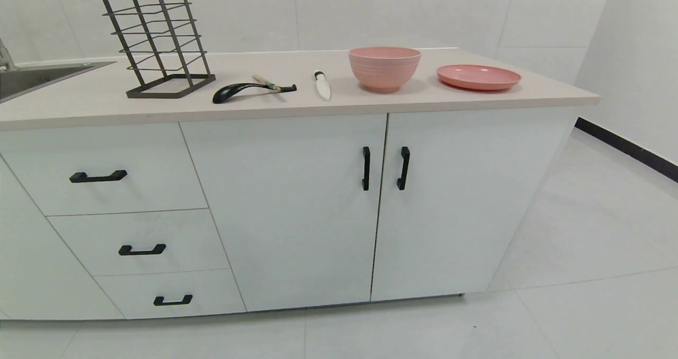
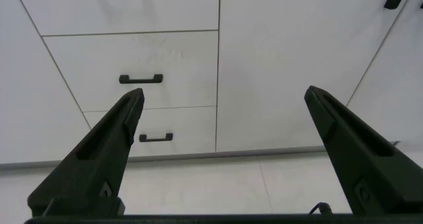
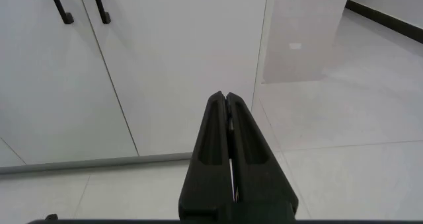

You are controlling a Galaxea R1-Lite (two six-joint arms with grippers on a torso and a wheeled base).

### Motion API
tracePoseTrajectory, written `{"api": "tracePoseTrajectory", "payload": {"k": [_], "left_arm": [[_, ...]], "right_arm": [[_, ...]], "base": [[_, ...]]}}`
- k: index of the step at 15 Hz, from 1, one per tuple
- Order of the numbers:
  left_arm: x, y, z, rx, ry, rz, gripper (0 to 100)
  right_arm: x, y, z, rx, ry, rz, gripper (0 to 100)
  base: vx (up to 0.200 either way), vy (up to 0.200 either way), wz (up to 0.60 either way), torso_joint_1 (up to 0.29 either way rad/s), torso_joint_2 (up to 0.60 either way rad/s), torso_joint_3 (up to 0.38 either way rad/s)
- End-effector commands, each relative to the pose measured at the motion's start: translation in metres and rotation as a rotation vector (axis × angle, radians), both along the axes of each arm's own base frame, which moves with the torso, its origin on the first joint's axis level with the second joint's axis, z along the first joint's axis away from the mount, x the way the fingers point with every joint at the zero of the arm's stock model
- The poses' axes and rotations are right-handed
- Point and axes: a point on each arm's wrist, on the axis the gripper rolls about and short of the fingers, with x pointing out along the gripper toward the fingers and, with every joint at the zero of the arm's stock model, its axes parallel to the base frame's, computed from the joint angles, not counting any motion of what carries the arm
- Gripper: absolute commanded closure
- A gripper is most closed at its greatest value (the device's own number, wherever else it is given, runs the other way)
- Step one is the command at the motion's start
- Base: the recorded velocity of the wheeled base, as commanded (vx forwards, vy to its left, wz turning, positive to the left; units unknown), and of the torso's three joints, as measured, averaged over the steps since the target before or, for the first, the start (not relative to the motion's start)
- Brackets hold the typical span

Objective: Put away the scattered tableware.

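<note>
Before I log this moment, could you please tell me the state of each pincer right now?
Left pincer: open, holding nothing.
Right pincer: closed, holding nothing.

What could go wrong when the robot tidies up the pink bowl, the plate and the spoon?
The pink plate lies flat near the right end of the counter, so a nudge might slide it off onto the floor. The black spoon seems to touch a small wooden-handled tool; lifting one may drag the other. The right gripper is shut and must open before grabbing.
</note>
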Motion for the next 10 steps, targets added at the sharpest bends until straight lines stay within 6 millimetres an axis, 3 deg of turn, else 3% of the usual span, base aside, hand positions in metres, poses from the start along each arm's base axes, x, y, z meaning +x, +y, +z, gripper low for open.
{"api": "tracePoseTrajectory", "payload": {"k": [1,4,5,7,9,10], "left_arm": [[0.000,0.000,0.000,0.000,0.000,0.000,0],[0.000,0.000,0.000,0.000,0.000,0.002,0],[0.000,0.000,0.000,0.000,0.000,0.002,0],[0.000,0.000,0.000,0.002,0.002,0.000,0],[0.000,0.000,0.000,0.002,0.002,-0.003,0],[0.000,0.000,0.000,0.002,0.002,-0.003,0]], "right_arm": [[0.000,0.000,0.000,0.005,0.003,-0.001,100],[0.000,0.000,0.007,0.022,-0.067,0.018,100],[-0.003,0.000,0.027,0.039,-0.271,0.021,100],[-0.003,0.001,0.025,0.038,-0.235,0.042,100],[-0.010,0.003,0.040,0.024,-0.261,0.121,100],[-0.013,0.004,0.055,0.024,-0.186,0.177,100]], "base": [[0.000,0.000,0.00,0.000,0.00,0.000],[0.000,0.000,0.00,0.000,0.00,0.000],[0.000,0.000,0.00,0.000,0.00,0.000],[0.000,0.000,0.00,0.000,0.00,0.000],[0.000,0.000,0.00,0.000,0.00,0.000],[0.000,0.000,0.00,0.000,0.00,0.000]]}}
